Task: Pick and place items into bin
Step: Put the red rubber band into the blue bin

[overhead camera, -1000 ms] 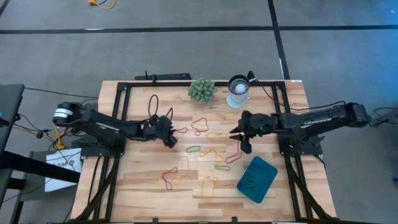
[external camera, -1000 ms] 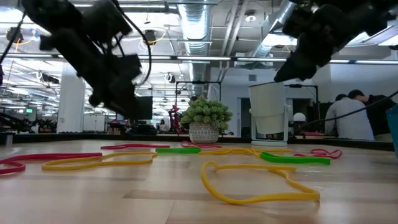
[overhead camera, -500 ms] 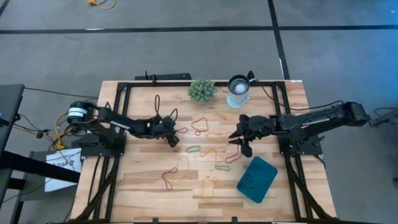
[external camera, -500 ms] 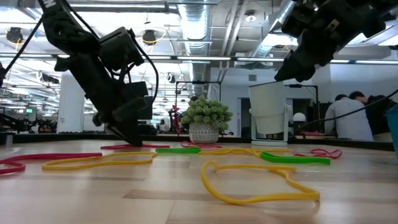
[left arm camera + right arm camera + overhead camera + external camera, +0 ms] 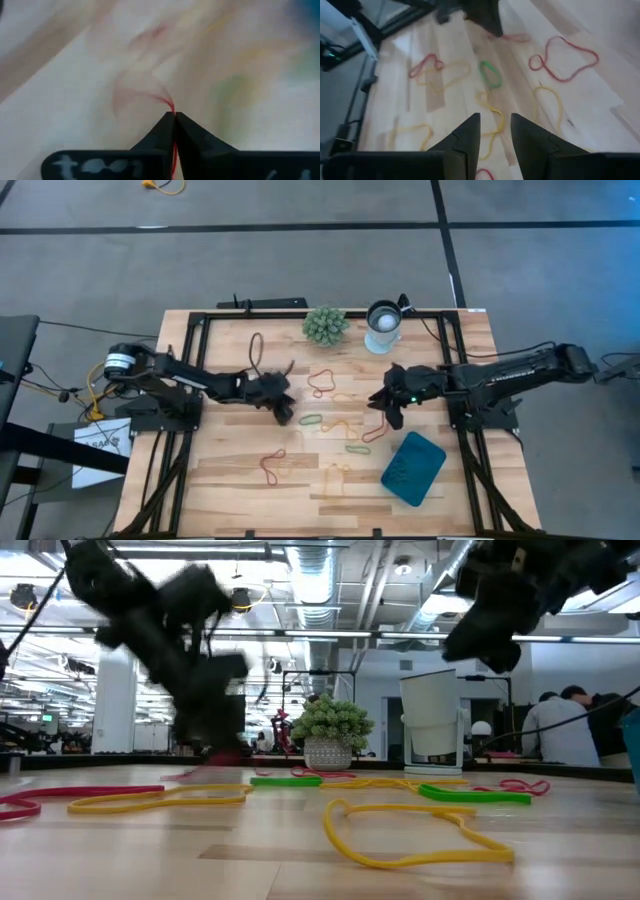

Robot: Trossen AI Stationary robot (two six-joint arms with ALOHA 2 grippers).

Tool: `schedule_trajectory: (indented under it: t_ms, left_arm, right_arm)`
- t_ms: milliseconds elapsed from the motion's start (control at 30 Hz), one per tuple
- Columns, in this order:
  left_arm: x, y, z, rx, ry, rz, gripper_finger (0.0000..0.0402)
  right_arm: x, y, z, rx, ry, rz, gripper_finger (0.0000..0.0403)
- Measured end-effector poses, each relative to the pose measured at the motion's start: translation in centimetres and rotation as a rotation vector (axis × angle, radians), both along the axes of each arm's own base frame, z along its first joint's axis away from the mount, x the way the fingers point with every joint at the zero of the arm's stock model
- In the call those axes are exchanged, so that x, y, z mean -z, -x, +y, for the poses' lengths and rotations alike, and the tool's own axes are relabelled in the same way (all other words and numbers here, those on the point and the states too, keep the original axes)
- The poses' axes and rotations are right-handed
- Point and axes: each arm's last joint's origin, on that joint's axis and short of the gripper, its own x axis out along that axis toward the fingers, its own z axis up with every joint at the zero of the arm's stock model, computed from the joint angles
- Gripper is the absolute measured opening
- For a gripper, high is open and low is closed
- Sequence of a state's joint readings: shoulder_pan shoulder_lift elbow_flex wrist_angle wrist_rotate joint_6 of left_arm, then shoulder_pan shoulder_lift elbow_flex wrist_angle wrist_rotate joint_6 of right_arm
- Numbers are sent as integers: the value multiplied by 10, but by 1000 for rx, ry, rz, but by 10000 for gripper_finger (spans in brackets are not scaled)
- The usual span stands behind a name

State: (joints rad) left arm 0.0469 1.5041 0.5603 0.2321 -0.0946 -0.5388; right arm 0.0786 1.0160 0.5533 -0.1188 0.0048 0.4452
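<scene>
With its jaws pinched together on a thin red band point(image 5: 172, 107), the left gripper point(image 5: 283, 406) sits low at the table point(image 5: 230, 470), the loop trailing limply ahead of its tips; we judge it light, floppy, best nipped on one strand. The right gripper point(image 5: 494, 131) hangs with jaws apart above a yellow band point(image 5: 493, 120), a green band point(image 5: 490, 74) just beyond. The bin point(image 5: 413, 468) lies beside it.
</scene>
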Motion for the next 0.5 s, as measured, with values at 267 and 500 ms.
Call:
schedule_trajectory:
  t_ms: [267, 500]
  left_arm:
    - [-94, -56, -42, 200, -131, -336, 0]
    - [-122, -121, -78, 329, -262, -349, 0]
  right_arm:
    - [-27, 22, 13, 23, 32, -151, 102]
    - [-36, 44, 26, 80, 105, -187, 102]
